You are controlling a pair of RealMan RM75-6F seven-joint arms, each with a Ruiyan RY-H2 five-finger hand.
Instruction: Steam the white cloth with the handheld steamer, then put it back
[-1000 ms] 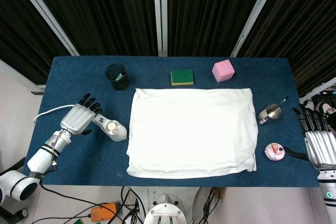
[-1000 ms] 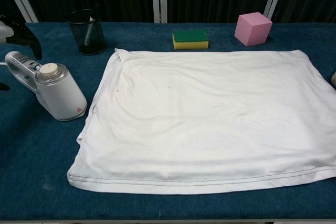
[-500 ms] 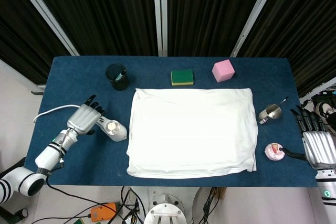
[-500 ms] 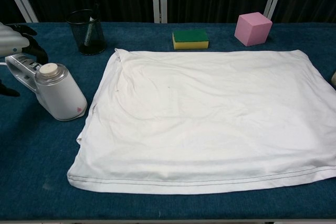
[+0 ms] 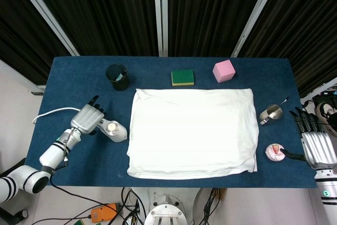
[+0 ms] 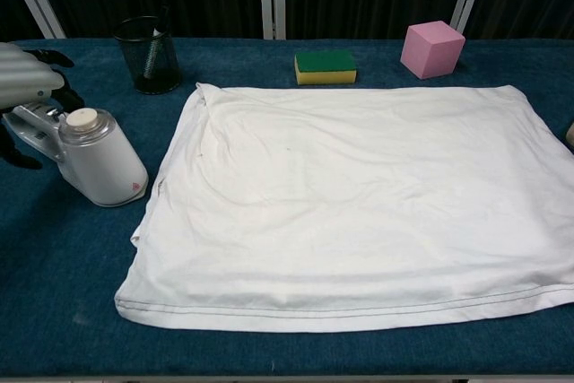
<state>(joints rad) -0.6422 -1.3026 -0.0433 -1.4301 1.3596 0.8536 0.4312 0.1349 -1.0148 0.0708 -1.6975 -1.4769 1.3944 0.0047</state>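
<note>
The white cloth point(image 5: 192, 130) point(image 6: 359, 204) lies flat across the middle of the blue table point(image 5: 73, 72). To its left the white handheld steamer point(image 5: 112, 129) point(image 6: 100, 161) rests on the table, its handle pointing left. My left hand point(image 5: 88, 118) point(image 6: 22, 73) lies over that handle, fingers draped across the top and the thumb below; a firm grip does not show. My right hand point(image 5: 315, 143) hovers at the table's right edge, fingers straight and apart, holding nothing.
A black mesh cup point(image 5: 117, 76) point(image 6: 148, 56), a green-and-yellow sponge point(image 5: 182, 77) point(image 6: 325, 66) and a pink cube point(image 5: 224, 70) point(image 6: 432, 48) stand behind the cloth. A metal cup point(image 5: 273, 113) and a small pink-white object point(image 5: 275, 152) sit right of it. The steamer's white cord point(image 5: 50, 113) trails left.
My left hand has come down and rightward onto the steamer's handle, and the handle has shifted slightly. My right hand has crept a little toward the table.
</note>
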